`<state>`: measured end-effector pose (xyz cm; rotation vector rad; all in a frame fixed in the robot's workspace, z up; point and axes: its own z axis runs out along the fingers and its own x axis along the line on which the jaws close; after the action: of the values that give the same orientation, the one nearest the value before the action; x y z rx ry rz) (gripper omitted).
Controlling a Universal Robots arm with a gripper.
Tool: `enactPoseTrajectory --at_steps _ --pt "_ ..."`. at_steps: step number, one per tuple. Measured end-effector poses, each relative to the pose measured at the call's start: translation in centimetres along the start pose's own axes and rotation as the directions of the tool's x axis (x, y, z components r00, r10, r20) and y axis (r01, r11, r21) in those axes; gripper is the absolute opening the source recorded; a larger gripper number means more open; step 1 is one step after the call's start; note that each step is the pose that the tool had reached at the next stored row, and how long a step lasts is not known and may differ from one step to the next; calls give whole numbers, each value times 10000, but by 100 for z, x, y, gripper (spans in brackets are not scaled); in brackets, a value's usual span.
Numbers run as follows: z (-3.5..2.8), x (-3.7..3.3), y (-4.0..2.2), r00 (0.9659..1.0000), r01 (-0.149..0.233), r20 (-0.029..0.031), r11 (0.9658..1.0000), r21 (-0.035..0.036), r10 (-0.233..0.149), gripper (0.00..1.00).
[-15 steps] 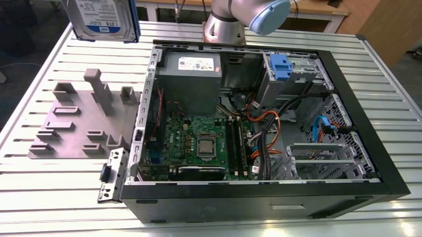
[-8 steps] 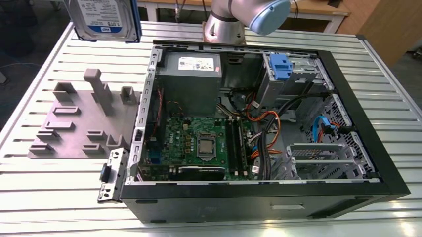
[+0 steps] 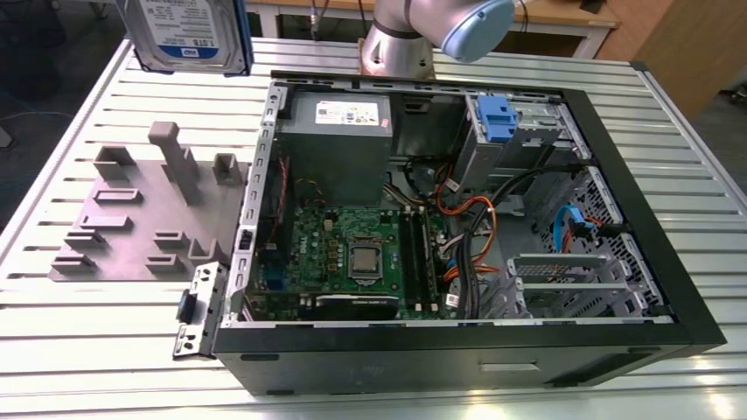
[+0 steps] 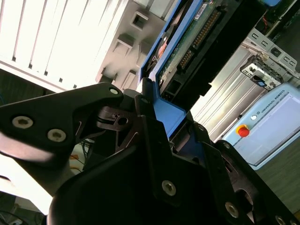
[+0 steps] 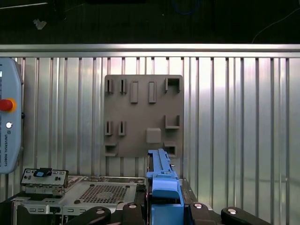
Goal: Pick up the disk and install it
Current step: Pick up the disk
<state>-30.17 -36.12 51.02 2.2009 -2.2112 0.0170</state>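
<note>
Black bolted gripper [image 5: 165, 206]: clamped on the blue plastic rails of the flat silver disk [image 3: 187, 31], held aloft at the exterior view's left. Grey slotted plate [image 3: 129, 227]. Open black computer case [image 3: 467, 350] on ribbed metal table [image 3: 70, 332].

robot lab: slatted metal bench [image 3: 94, 350], open computer case [image 3: 408, 360], teach pendant [image 5: 7, 122]

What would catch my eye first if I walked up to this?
The open computer case on the slatted metal table, its green circuit board and cables bared. At the exterior view's upper left the disk hangs above the table, clamped by its blue rail in the gripper. A grey slotted plate lies beside the case.
</note>
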Motion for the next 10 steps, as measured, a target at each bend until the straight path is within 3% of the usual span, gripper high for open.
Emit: enactPoseTrajectory --at_steps 10 --pt "0 0 -79 10000 0 0 10000 1 0 36"
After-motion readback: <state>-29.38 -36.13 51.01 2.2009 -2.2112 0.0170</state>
